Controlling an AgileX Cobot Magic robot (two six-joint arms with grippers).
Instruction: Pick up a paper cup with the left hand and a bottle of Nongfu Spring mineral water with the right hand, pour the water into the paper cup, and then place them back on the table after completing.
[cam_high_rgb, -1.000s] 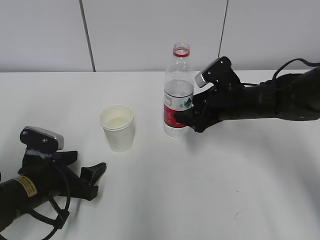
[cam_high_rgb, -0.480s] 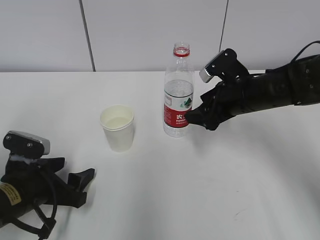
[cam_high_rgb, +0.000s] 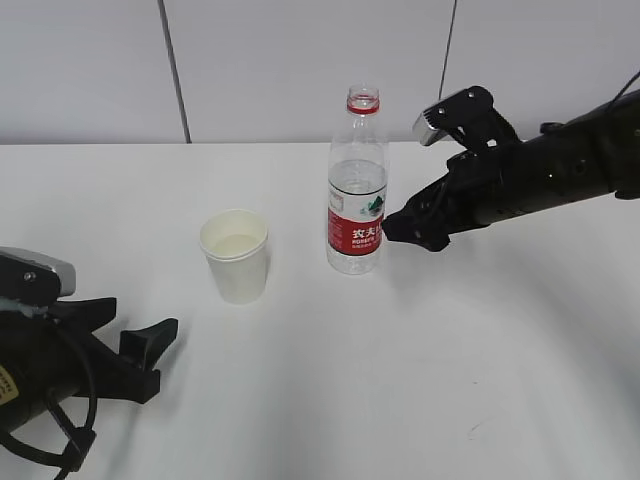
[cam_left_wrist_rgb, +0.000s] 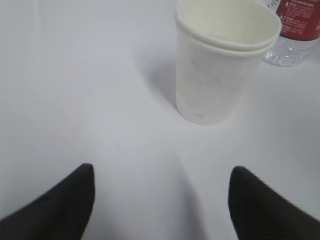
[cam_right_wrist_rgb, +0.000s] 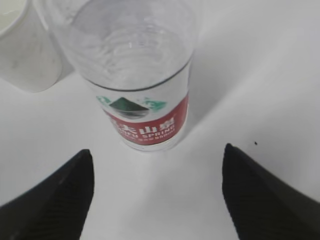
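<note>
Item 1, cup (cam_high_rgb: 234, 256): white paper, looks like two nested, upright on the counter (cam_high_rgb: 400, 380), centre-left of the exterior frame. Pale contents show inside; whether that is water cannot be told. In the left wrist view the cup (cam_left_wrist_rgb: 225, 60) sits in the upper right of the frame, well ahead of the jaws and untouched.

Item 2, bottle (cam_high_rgb: 357, 185): clear plastic, red label, cap off, red ring at the neck. Upright on the counter just right of the cup, apart from it. Water (cam_high_rgb: 357, 185) fills it to about the shoulder. In the right wrist view the bottle (cam_right_wrist_rgb: 137, 75) stands in the upper centre, ahead of the gap between the jaws.

Item 3, left hand (cam_high_rgb: 150, 348): lower left of the exterior frame, low over the counter. Jaws spread wide, grasping nothing, well apart from the cup.

Item 4, right hand (cam_high_rgb: 400, 225): right of centre, tips just beside the bottle's label but off it. Jaws spread wide, grasping nothing.

Status: both task things stand on the counter, both hands released. Judged from this layout, either the pour and set-down are done and only the retreat is left, or nothing has begun; the cup's pale contents lean toward done.
</note>
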